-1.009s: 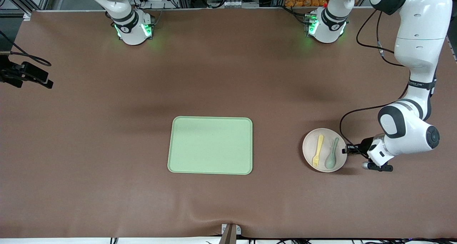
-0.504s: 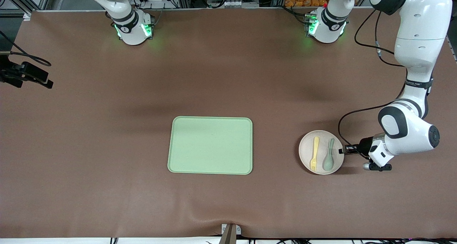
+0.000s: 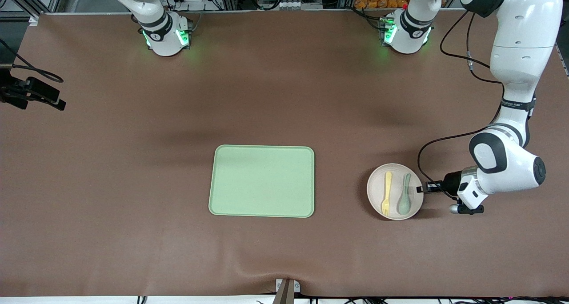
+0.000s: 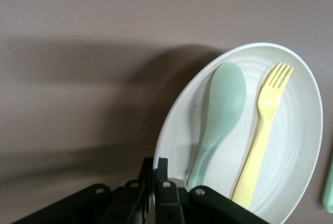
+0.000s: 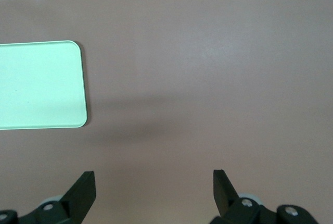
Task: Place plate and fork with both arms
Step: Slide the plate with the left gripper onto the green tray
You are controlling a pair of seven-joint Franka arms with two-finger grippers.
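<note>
The plate [image 3: 394, 191] hangs over the bench [image 3: 133, 233] toward the left arm's end, rim pinched in the closed fingers of the left gripper [image 3: 420, 189]; the fork [image 3: 386, 193] and a grey-green spoon [image 3: 405, 194] ride on it. Carry it level and slowly toward the green tray [image 3: 262, 181] so neither utensil slides off. The right gripper [image 5: 154, 188], fingers spread wide and empty, waits above bare bench near the tray's corner.

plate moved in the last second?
Yes. The plate, pinched at its rim by the left gripper, has shifted toward the green tray, closing the gap.
</note>
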